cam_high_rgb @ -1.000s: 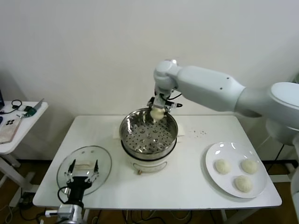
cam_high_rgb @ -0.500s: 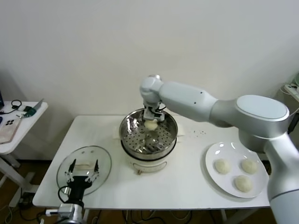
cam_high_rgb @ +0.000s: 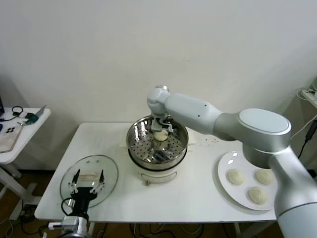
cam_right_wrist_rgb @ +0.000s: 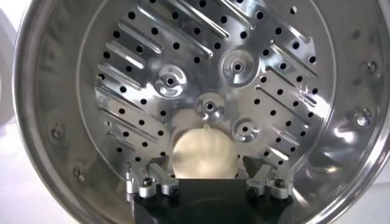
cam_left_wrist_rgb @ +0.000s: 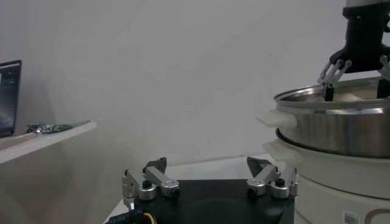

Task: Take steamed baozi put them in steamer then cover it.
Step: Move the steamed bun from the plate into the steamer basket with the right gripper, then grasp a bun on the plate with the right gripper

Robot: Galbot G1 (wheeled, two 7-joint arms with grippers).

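The steamer (cam_high_rgb: pixel 134 141) stands mid-table on its white pot base. One steamed baozi (cam_high_rgb: pixel 160 136) lies on its perforated floor toward the back. My right gripper (cam_high_rgb: pixel 161 129) hangs just over it, open. In the right wrist view the baozi (cam_right_wrist_rgb: pixel 204 152) rests between the spread fingers of the right gripper (cam_right_wrist_rgb: pixel 205 163), on the steamer floor (cam_right_wrist_rgb: pixel 183 79). Three more baozi (cam_high_rgb: pixel 236 176) sit on a white plate (cam_high_rgb: pixel 224 184). The cover (cam_high_rgb: pixel 112 173) lies at the front left, with my left gripper (cam_high_rgb: pixel 88 179) open above its handle.
A small side table (cam_high_rgb: pixel 22 130) with cables and gadgets stands to the left of the white work table (cam_high_rgb: pixel 198 198). In the left wrist view the left gripper (cam_left_wrist_rgb: pixel 207 165) faces the wall, with the steamer at the right edge and the right gripper (cam_left_wrist_rgb: pixel 356 85) dipping over its rim.
My right gripper has moved left and down into the steamer with the baozi and then opened; the baozi now rests on the floor. The left arm has stayed still.
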